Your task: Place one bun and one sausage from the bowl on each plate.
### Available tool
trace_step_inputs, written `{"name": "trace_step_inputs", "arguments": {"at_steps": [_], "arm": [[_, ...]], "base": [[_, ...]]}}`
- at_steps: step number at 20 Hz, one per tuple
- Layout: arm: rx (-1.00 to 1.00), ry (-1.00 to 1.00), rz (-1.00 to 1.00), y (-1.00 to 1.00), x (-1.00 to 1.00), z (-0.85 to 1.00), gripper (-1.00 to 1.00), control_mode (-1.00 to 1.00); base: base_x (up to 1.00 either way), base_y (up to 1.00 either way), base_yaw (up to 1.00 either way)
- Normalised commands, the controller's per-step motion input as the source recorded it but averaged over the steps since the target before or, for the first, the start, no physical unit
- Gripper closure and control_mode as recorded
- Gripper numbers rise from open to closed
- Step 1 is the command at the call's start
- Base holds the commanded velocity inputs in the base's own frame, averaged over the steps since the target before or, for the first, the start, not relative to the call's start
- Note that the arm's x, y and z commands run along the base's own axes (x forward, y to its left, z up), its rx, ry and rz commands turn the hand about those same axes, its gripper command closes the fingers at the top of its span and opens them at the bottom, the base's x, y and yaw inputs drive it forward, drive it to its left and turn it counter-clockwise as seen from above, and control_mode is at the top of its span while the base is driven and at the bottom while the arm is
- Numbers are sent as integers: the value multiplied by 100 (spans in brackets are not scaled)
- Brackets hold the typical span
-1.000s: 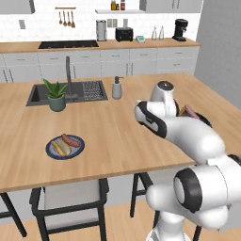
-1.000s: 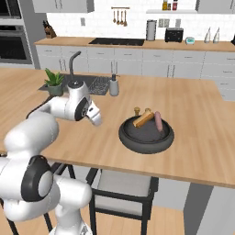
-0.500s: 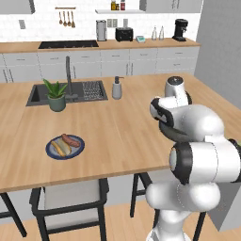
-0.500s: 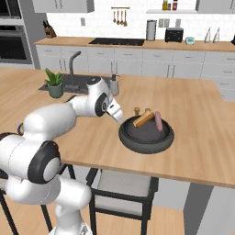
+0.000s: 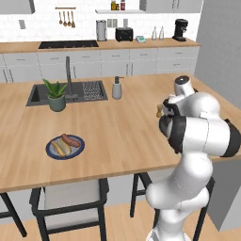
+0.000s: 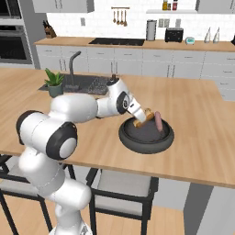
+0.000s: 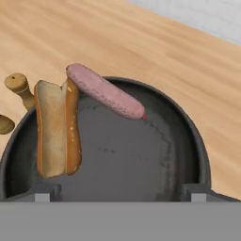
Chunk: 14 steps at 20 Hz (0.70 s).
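The dark bowl (image 7: 188, 141) lies right under my gripper (image 7: 117, 192), whose fingers (image 7: 42, 192) stand wide apart and open, with nothing between them. A split bun (image 7: 56, 129) lies at the bowl's left side and a pink sausage (image 7: 106, 92) rests across its far rim. From the right base view, my gripper (image 6: 140, 117) hangs over the far left part of the bowl (image 6: 147, 137), just above the bun (image 6: 139, 122), with the sausage (image 6: 158, 121) beside it. The blue-rimmed plate (image 5: 49, 151) holds one bun and one sausage. The plain grey plate is out of view.
Two wooden mills (image 7: 19, 84) stand just outside the bowl's left rim. A sink (image 5: 66, 92), a potted plant (image 5: 56, 94) and a soap dispenser (image 5: 116, 88) sit at the back of the counter. Stools stand below the front edge.
My arm has swung right from the middle of the counter to the dark bowl, and the hand has come over it. The bowl's bun and sausage have not moved.
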Motion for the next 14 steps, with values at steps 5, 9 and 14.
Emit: {"name": "trace_step_inputs", "arguments": {"at_steps": [5,9,14], "arm": [[23,8,0,-29,52,-12,-100,-100],[19,0,2,-8,63,-5,-100,-100],[7,5,2,0,46,-50,-100,-100]], "base": [[0,0,0],[0,0,0],[0,0,0]]}}
